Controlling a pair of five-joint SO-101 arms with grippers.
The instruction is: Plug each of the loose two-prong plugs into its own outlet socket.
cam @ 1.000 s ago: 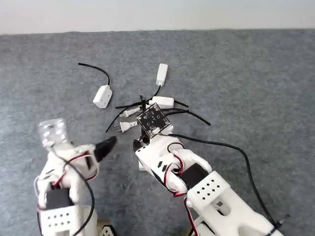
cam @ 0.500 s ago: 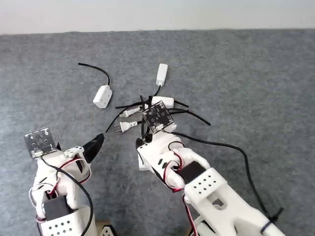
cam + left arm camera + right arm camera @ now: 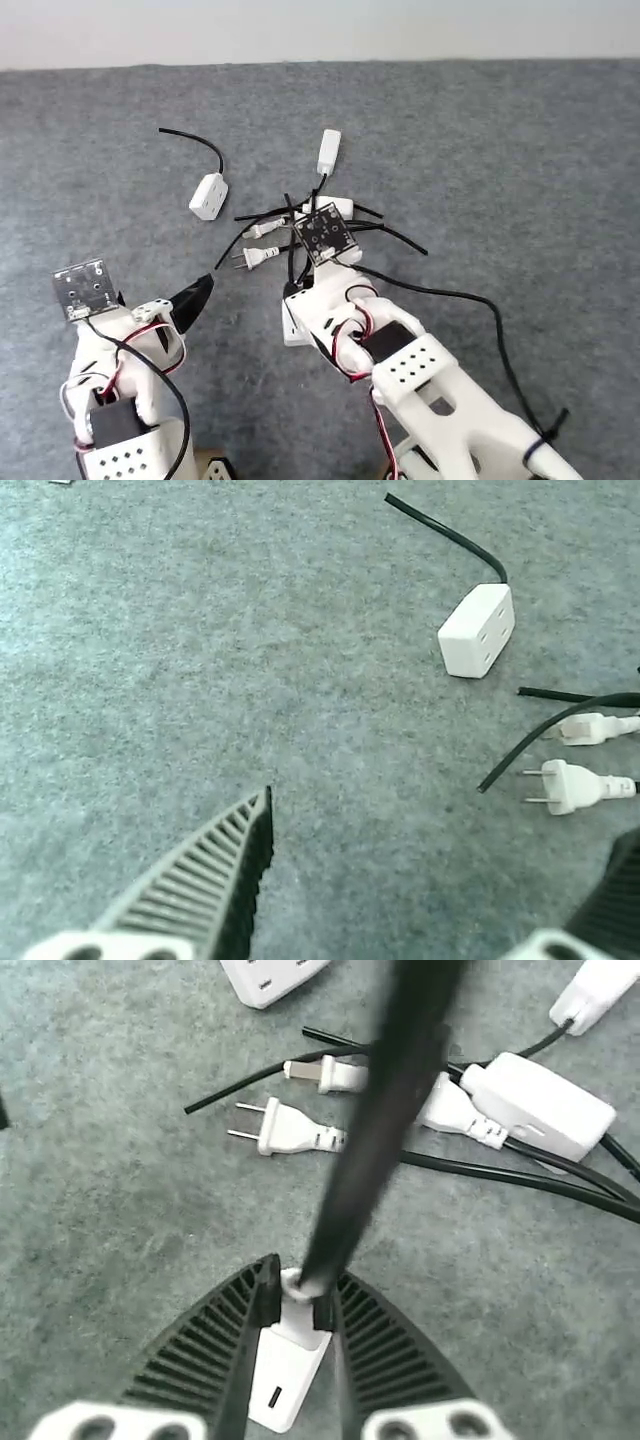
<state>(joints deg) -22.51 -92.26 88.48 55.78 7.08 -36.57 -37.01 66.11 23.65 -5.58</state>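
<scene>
Pincer work among loose plugs and sockets on a grey tabletop (image 3: 520, 150).

Right pincer (image 3: 297, 1282) is clamped on a white corded plug held above a white socket block that rests on the felt, the plug's black cord (image 3: 380, 1120) rising toward the wrist. Just beyond it lie two loose two-prong plugs (image 3: 290, 1128) (image 3: 325, 1073) side by side, prongs pointing the same way, with a white block (image 3: 540, 1105) beside them among crossing black cords. Left pincer (image 3: 445, 830) hangs over bare felt with its fingers wide apart, holding nothing. One outlet socket (image 3: 478, 630) sits apart on its own curled cord, near the plugs, and another (image 3: 330, 150) lies farther back.
</scene>
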